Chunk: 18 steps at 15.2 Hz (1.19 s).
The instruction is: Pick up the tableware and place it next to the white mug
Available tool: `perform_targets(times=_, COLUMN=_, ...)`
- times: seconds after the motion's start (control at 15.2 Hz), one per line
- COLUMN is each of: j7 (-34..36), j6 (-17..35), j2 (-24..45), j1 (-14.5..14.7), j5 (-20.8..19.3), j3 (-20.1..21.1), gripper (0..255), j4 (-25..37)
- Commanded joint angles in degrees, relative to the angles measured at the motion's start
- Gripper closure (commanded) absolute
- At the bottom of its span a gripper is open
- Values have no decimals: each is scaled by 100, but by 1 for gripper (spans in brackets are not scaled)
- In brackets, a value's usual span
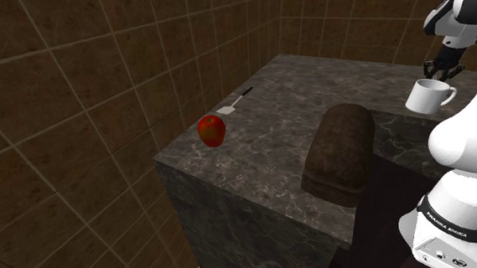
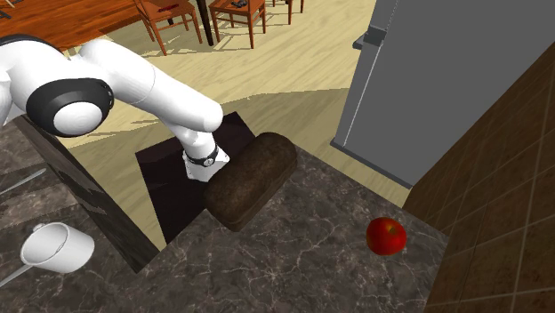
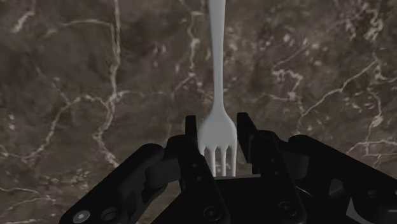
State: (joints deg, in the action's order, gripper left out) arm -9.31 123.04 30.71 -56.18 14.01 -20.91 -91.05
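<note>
A white fork (image 3: 216, 70) has its tined head between my black fingers, which press on it from both sides, and its handle points away from my gripper (image 3: 217, 126) over the dark marble. In the shoulder view my gripper (image 1: 441, 70) hangs low just behind the white mug (image 1: 429, 96) at the counter's far right. In the second exterior view the mug (image 2: 57, 245) stands at the lower left, and a thin pale strip that looks like the fork (image 2: 23, 181) shows above it. I cannot tell whether the fork touches the counter.
A dark brown loaf (image 1: 339, 152) lies on the marble counter (image 1: 264, 165) between the mug and a red apple (image 1: 211, 130). A black-handled utensil (image 1: 237, 101) rests beyond the apple near the tiled wall. The counter drops off at its front edge.
</note>
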Motion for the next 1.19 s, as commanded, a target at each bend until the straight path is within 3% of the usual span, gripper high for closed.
perform_targets(times=0.0, j7=-6, j6=57, j2=13, j1=3, j5=10, j3=6, gripper=255, j4=-43)
perform_targets(times=0.4, j7=-6, j6=56, j2=14, j1=2, j5=10, j3=7, gripper=255, j4=-41)
perform_targets(times=0.46, j7=-6, j6=56, j2=14, j1=2, j5=10, j3=7, gripper=0, j4=-41)
perform_targets(times=0.79, j7=-6, j6=56, j2=14, j1=3, j5=10, j3=7, gripper=0, j4=-41)
perform_targets(times=1.12, j7=85, j6=-491, j2=-323, j1=44, j5=-140, j3=-81, gripper=0, j4=188)
